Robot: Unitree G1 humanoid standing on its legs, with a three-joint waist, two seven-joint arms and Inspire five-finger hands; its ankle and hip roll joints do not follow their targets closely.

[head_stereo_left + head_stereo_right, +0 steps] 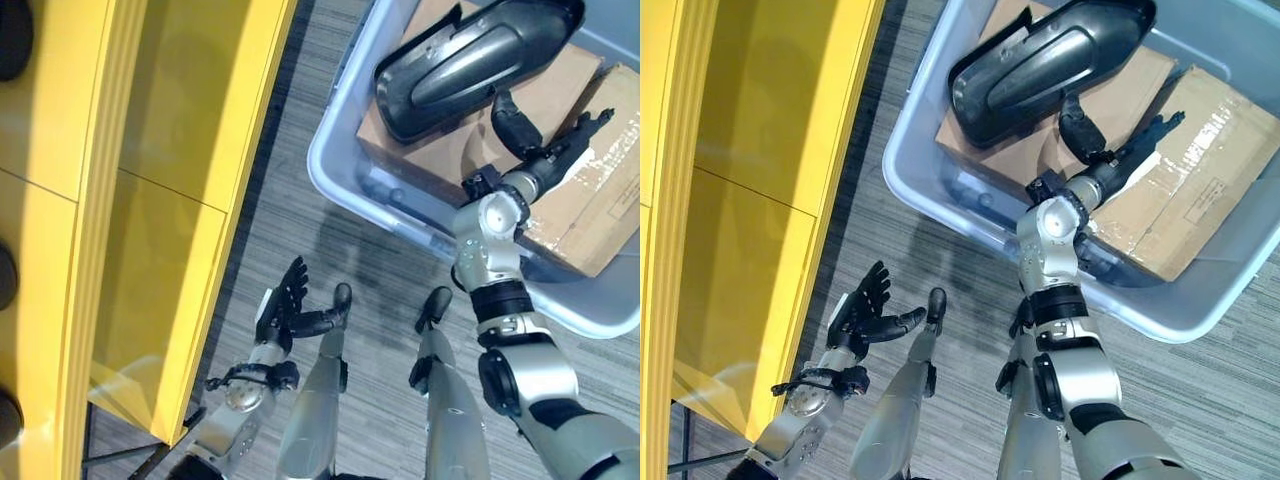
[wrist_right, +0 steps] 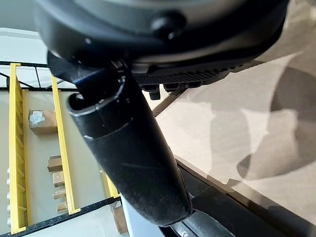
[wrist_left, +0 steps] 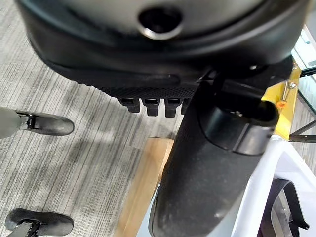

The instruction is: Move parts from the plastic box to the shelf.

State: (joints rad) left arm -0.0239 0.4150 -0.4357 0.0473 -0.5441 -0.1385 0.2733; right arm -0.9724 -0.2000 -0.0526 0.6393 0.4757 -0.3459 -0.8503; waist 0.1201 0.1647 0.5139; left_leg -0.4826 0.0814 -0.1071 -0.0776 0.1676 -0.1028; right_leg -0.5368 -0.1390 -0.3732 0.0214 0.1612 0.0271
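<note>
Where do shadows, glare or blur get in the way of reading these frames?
Left eye view: glare sheens the yellow shelf; dark part readable. Right wrist view: right hand looms close and soft, shadows on the cardboard. Left wrist view: left hand blocks much.

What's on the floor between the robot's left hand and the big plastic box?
Nothing: bare grey floor lies between the left hand and the plastic box, in both eye views.

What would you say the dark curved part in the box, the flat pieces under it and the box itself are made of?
Dark curved part: probably moulded plastic, semi-gloss, with soft highlights along its ridges. Flat pieces: brown cardboard, matte, with tape strips. Plastic box: pale translucent plastic; its contents show through the open top.
</note>
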